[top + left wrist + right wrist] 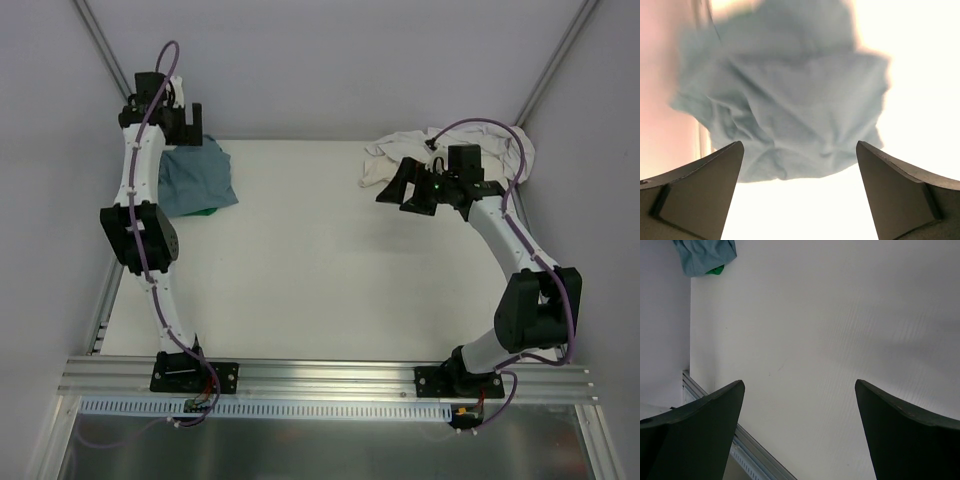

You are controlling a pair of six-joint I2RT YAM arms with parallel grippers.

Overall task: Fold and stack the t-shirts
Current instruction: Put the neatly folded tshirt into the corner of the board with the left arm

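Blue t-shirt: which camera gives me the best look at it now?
Left wrist: the blue t-shirt fills the frame, wrinkles plain, though slightly blurred. Top external shows it small, partly behind the left arm. Right wrist catches only a far corner.

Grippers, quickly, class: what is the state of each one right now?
Left gripper: open, holding nothing, blue t-shirt in front.
Right gripper: open, holding nothing, over the table.

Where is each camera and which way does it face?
Top external: above and behind, looking down on the table, left arm, right arm, blue shirt, cream shirt.
Left wrist: on the left gripper, facing the blue shirt close up; its fingers show.
Right wrist: on the right gripper, facing across table toward the blue shirt; its fingers show.
Shared: all three see the blue shirt.
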